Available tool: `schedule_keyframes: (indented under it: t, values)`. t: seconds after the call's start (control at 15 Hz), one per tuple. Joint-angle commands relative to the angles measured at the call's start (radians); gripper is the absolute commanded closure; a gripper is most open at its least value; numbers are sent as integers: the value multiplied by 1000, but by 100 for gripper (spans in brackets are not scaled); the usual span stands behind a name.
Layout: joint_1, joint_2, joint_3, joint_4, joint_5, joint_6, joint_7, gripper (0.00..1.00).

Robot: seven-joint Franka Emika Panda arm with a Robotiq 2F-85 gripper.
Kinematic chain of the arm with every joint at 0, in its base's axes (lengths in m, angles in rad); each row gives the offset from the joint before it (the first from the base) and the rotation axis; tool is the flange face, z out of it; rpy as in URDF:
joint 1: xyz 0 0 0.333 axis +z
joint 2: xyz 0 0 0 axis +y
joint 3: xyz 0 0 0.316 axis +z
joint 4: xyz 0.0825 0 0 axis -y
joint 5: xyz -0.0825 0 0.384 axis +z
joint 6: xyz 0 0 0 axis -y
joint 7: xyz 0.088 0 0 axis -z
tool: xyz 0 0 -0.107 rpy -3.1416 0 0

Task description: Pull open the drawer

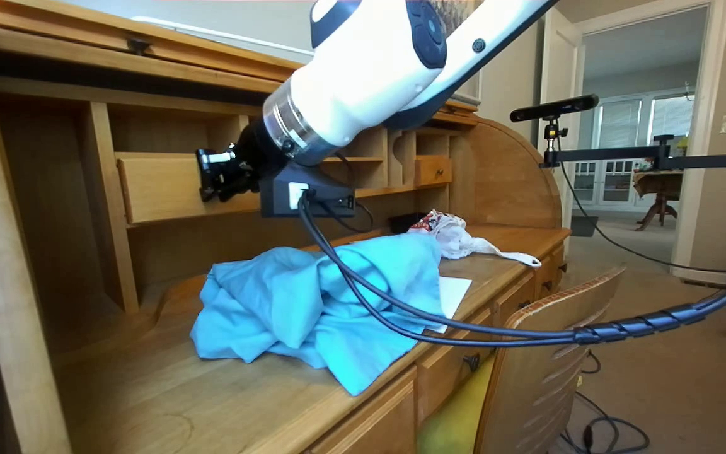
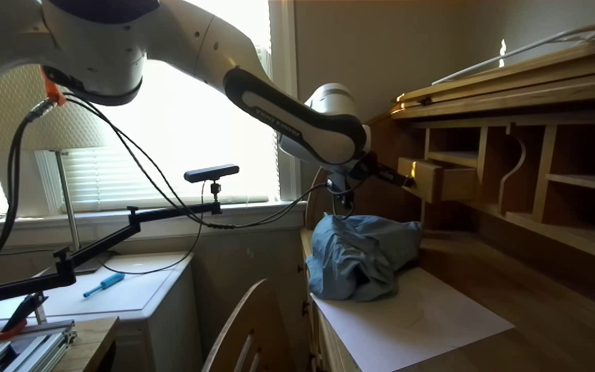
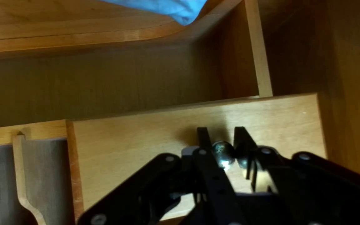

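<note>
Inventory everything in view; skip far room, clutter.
desk: one, tan, by chair
drawer: one, tan, projecting from desk
knob: one, metallic, on drawer
small drawer: one, brown, in desk
lower drawers: several, tan, in desk
cloth: one, blue, on desk
fabric: one, white-red, on desk
paper: one, white, partly under cloth
chair: one, brown, at desk
window: count unclear, white, behind lamp
lamp: one, cream, by window
cabinet: one, white, below window
tool: one, blue, on cabinet
bench: one, tan, near cabinet
cameras: one per exterior view, black, boom-mounted
arm: one, white, over desk
cables: several, dark, hanging from arm
gripper: one, black, shut on knob
</note>
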Motion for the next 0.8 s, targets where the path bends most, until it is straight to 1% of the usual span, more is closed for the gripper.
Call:
schedule_keyframes:
  t: [0.0,0.73]
  values:
    - [26,-36,0,-59,49,29,-49,94]
    - [26,11,-6,-12,-3,-29,-32,94]
